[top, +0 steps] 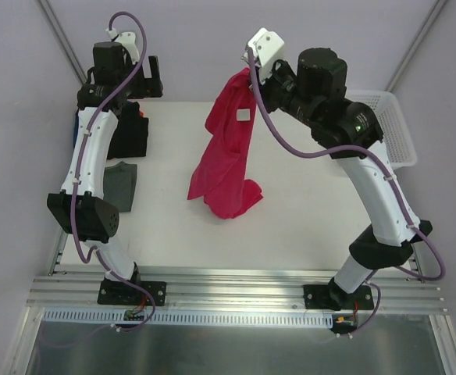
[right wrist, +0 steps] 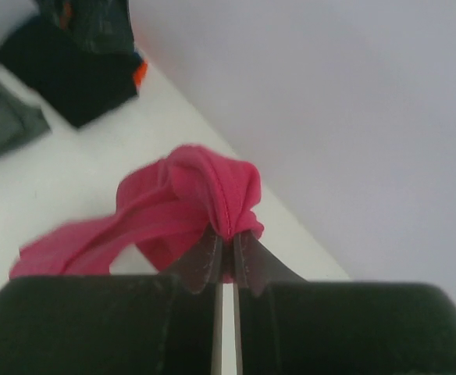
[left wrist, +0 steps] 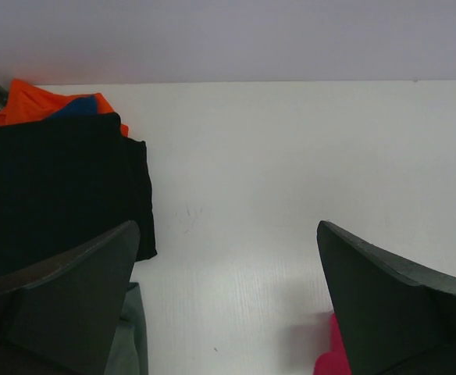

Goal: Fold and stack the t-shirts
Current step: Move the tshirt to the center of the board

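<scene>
No legible text or labels anywhere.

Pink tee (top: pixel 226 156) hung crumpled mid-frame, btm pooled; black tee (top: pixel 130 134), blue tee (left wrist: pixel 76 108), orange tee (left wrist: pixel 33 101) folded, stacked upper left; grey tee (top: pixel 120 183) just below.

The white tabletop (top: pixel 314 211) bears a black t-shirt (top: pixel 131 137) atop a far-left stack, a grey-green t-shirt (top: pixel 120 184) beside it, and the crimson t-shirt (top: pixel 226 168)'s lower end centrally.

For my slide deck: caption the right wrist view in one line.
Right hand shut on a bunched edge of the crimson-pink cloth t-shirt above the white table, folded black cloth t-shirt beyond.
</scene>
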Controlling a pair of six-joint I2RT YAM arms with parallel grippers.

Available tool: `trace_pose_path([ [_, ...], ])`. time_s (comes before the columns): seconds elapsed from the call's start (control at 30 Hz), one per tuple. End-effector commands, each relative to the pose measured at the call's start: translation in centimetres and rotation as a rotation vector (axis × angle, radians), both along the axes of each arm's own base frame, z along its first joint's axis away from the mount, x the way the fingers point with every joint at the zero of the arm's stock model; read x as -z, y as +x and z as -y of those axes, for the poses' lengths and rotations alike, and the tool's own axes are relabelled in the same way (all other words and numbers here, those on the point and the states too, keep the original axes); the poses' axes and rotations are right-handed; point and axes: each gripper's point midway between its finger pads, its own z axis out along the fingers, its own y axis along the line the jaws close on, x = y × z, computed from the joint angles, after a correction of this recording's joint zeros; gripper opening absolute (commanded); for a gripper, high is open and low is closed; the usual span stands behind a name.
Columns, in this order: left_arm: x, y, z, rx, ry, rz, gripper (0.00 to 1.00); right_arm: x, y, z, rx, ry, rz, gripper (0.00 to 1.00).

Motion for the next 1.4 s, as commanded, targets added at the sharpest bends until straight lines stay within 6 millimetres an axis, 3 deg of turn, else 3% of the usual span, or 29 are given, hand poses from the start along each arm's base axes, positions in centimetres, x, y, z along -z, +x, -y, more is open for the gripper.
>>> trace_pose_path([
  [0.0, -2.5, -0.9, -0.4, -0.018, -0.027, 0.056, 0.99, 5.6, -0.5, 2.4, 0.022, -0.092, -0.146, 0.00],
  [0.03, -2.3, -0.9, -0.3, -0.010, -0.031, 0.051, 0.99, 5.9, -1.7, 3.7, 0.019, -0.091, -0.165, 0.01],
  [0.07, -2.2, -1.0, -0.1, -0.005, -0.037, 0.047, 0.99, 7.6, -2.1, 4.2, 0.018, -0.110, -0.214, 0.01],
  [0.1, -2.3, -1.1, 0.0, 0.000, -0.046, 0.048, 0.99, 11.6, -2.9, 4.8, 0.002, -0.178, -0.321, 0.01],
  [0.17, -1.4, -1.5, 1.2, 0.060, -0.074, 0.021, 0.99, 14.3, -4.5, 5.7, -0.027, -0.219, -0.418, 0.00],
  [0.2, -1.2, -1.6, 1.6, 0.075, -0.090, 0.013, 0.99, 17.1, -5.3, 7.0, -0.014, -0.280, -0.506, 0.01],
  [0.23, -0.5, -1.8, 2.0, 0.086, -0.107, -0.007, 0.99, 18.4, -5.6, 7.7, 0.005, -0.293, -0.544, 0.01],
  [0.3, 0.0, -2.1, 2.6, 0.103, -0.140, -0.028, 0.99, 19.3, -6.5, 9.4, 0.033, -0.274, -0.578, 0.01],
  [0.33, 0.5, -2.2, 2.7, 0.103, -0.145, -0.041, 0.99, 21.9, -7.1, 10.4, 0.052, -0.308, -0.643, 0.01],
  [0.4, 0.8, -2.1, 2.6, 0.092, -0.137, -0.046, 0.99, 23.4, -8.3, 12.3, 0.085, -0.307, -0.712, 0.01],
  [0.43, 0.8, -2.1, 2.6, 0.089, -0.135, -0.047, 0.99, 25.2, -9.2, 13.0, 0.101, -0.310, -0.784, 0.01],
  [0.53, 0.6, -2.3, 2.7, 0.093, -0.132, -0.041, 0.99, 26.8, -11.7, 13.9, 0.089, -0.282, -0.896, 0.01],
  [0.63, 0.5, -2.5, 3.0, 0.100, -0.134, -0.040, 0.99, 28.8, -14.8, 13.9, 0.029, -0.272, -0.993, 0.40],
  [0.67, 0.5, -2.5, 3.2, 0.105, -0.129, -0.039, 0.99, 29.5, -15.6, 13.7, 0.027, -0.246, -1.038, 0.68],
  [0.73, 1.2, -2.7, 3.3, 0.104, -0.120, -0.053, 0.99, 29.6, -15.8, 13.3, 0.018, -0.220, -1.054, 0.81],
  [0.83, 2.1, -2.7, 3.7, 0.109, -0.109, -0.074, 0.99, 28.2, -13.3, 12.1, 0.004, -0.190, -0.999, 0.84],
  [0.87, 2.1, -2.8, 3.9, 0.114, -0.112, -0.074, 0.99, 28.5, -11.9, 11.5, 0.010, -0.198, -1.011, 0.85],
  [0.93, 2.1, -2.8, 4.2, 0.122, -0.113, -0.073, 0.99, 26.7, -8.9, 10.8, 0.017, -0.184, -0.933, 0.85],
  [0.97, 2.1, -2.8, 4.2, 0.121, -0.106, -0.072, 0.99, 28.0, -7.2, 10.3, 0.029, -0.215, -0.960, 0.86],
  [1.03, 2.3, -2.9, 4.7, 0.131, -0.089, -0.074, 0.99, 27.3, -4.4, 9.5, 0.030, -0.210, -0.931, 0.86],
  [1.07, 2.5, -3.0, 4.9, 0.136, -0.081, -0.077, 0.99, 27.7, -3.6, 9.0, 0.023, -0.197, -0.955, 0.86],
  [1.1, 2.5, -3.2, 5.2, 0.146, -0.072, -0.077, 0.99, 29.4, -1.8, 8.7, 0.034, -0.183, -1.014, 0.86],
  [1.17, 3.0, -3.5, 5.6, 0.157, -0.061, -0.088, 0.99, 29.3, 0.3, 7.5, 0.029, -0.120, -1.044, 0.84],
  [1.2, 2.9, -3.6, 5.6, 0.155, -0.051, -0.082, 0.99, 31.7, 1.8, 7.5, 0.055, -0.113, -1.110, 0.84],
  [1.27, 3.1, -3.9, 5.9, 0.163, -0.022, -0.081, 0.99, 31.9, 4.3, 7.2, 0.081, -0.073, -1.121, 0.81],
  [1.3, 3.0, -4.0, 5.7, 0.155, -0.005, -0.075, 0.99, 32.5, 5.4, 7.8, 0.111, -0.058, -1.138, 0.80],
  [1.33, 2.9, -4.0, 5.9, 0.157, 0.006, -0.070, 0.99, 34.5, 6.5, 8.0, 0.149, -0.043, -1.194, 0.79],
  [1.37, 2.8, -4.1, 5.8, 0.158, 0.018, -0.064, 0.99, 34.4, 7.5, 8.2, 0.164, -0.020, -1.194, 0.77],
])
